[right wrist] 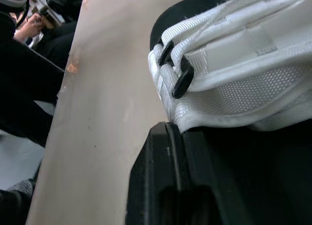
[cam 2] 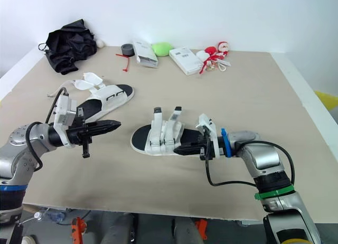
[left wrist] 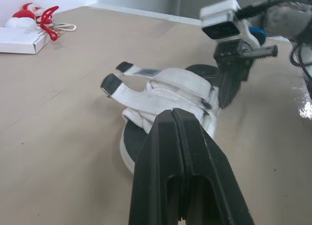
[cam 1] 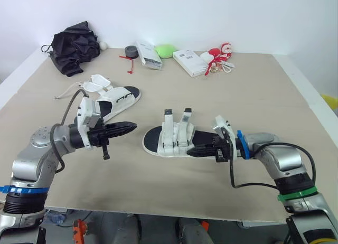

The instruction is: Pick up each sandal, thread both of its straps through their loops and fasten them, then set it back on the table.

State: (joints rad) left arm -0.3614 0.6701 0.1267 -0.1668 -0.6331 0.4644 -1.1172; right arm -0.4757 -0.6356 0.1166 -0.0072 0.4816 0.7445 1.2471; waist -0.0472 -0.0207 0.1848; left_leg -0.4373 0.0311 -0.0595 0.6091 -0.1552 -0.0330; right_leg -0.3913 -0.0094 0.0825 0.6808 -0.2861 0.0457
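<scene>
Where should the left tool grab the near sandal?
Near sandal: take the bare toe end, from the robot's left. It is thin, flat and faces the left tool; straps crowd the middle, right tool sits at the heel.

White, black-soled sandal (cam 1: 171, 139) lies flat, strap ends (cam 1: 177, 115) upright — its mate (cam 1: 119, 99) lies beyond, straps (cam 1: 95, 85) splayed.

Open table (cam 1: 132, 170) lies between my left gripper (cam 1: 134, 127) and the near sandal (cam 1: 153, 141); its raised straps (cam 1: 177, 130) bar the way over it, and the far sandal (cam 1: 119, 99) lies just beyond that gripper
</scene>
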